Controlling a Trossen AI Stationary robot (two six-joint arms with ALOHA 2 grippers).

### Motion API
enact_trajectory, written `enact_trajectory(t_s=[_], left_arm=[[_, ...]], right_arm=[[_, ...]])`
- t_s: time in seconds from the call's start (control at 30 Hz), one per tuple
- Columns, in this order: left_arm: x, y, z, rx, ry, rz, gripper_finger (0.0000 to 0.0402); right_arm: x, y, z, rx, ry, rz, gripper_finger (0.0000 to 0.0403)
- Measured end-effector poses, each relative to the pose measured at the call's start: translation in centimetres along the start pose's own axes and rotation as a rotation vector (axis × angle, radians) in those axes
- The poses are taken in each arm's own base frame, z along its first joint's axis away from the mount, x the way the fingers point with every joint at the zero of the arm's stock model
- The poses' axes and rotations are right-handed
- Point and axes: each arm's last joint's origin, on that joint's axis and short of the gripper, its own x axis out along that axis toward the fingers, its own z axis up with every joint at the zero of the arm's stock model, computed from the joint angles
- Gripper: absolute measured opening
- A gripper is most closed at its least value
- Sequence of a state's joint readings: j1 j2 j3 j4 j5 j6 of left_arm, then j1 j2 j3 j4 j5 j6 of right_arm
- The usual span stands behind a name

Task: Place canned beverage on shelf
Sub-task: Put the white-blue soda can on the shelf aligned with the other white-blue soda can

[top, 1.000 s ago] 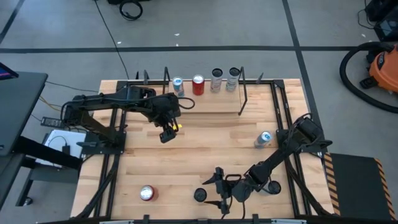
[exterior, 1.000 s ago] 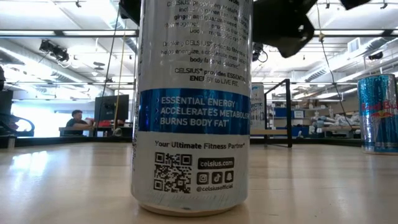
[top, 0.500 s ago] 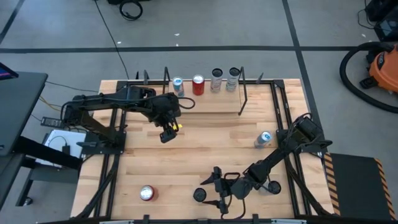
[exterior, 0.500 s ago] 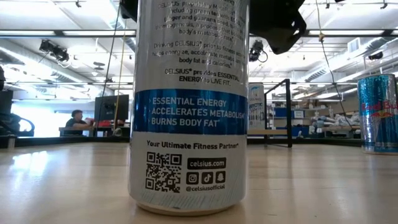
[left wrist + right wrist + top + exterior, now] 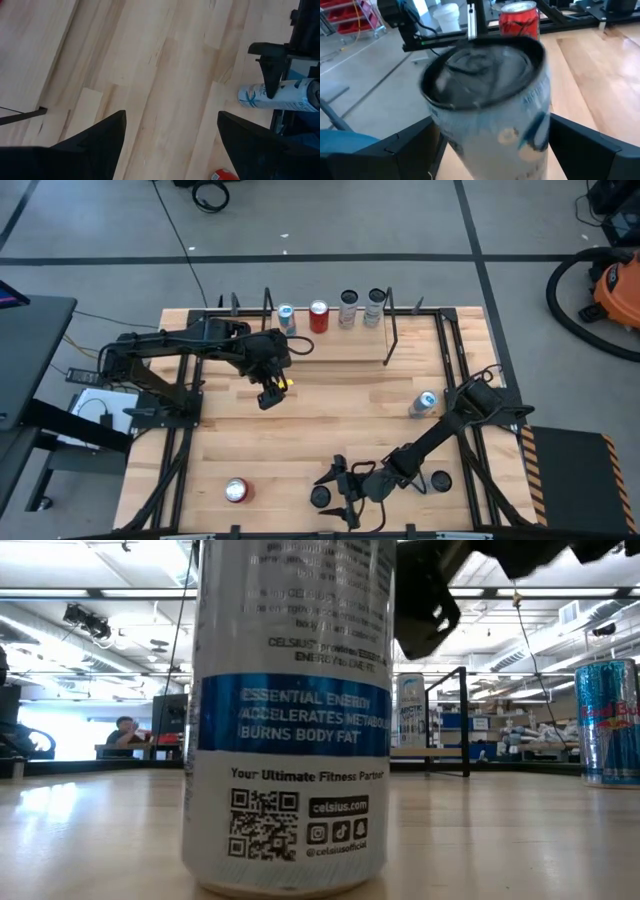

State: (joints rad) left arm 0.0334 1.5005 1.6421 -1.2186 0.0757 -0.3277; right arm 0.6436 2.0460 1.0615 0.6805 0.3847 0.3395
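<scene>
Now right gripper (image 5: 338, 492) fingers wide around white can (image 5: 490, 100), not closed; can may tip if bumped. Left gripper (image 5: 268, 394) half-open, holds nothing

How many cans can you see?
8. On the shelf: blue can, red can, two pale cans. On the table: front-left can, gripper can, half-hidden can, right-side can.

free: bare middle of light-wood worktop (image 5: 330, 405) | blocked rear: low plank shelf with black rods (image 5: 390, 330), four upright cans on it (image 5: 331, 312) | front: tall white-and-blue can (image 5: 321, 495) between open right fingers (image 5: 338, 476); red can (image 5: 237, 491) near left edge; silver-blue can (image 5: 424, 403) at right
</scene>
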Motion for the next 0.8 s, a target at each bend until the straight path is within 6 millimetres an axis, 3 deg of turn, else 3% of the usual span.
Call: enact_trajectory(t_s=[0.3, 0.63, 0.8], left_arm=[[0.00, -0.01, 0.02, -0.001, -0.002, -0.001, 0.0316], [0.00, -0.01, 0.04, 0.000, -0.004, -0.001, 0.0316], [0.00, -0.02, 0.04, -0.008, -0.004, -0.001, 0.0316]], right_arm=[[-0.11, -0.23, 0.92, 0.047, -0.013, 0.004, 0.0360], [0.11, -0.76, 0.75, 0.074, 0.035, 0.032, 0.0272], [0.09, -0.89, 0.92, 0.080, 0.030, 0.021, 0.0272]])
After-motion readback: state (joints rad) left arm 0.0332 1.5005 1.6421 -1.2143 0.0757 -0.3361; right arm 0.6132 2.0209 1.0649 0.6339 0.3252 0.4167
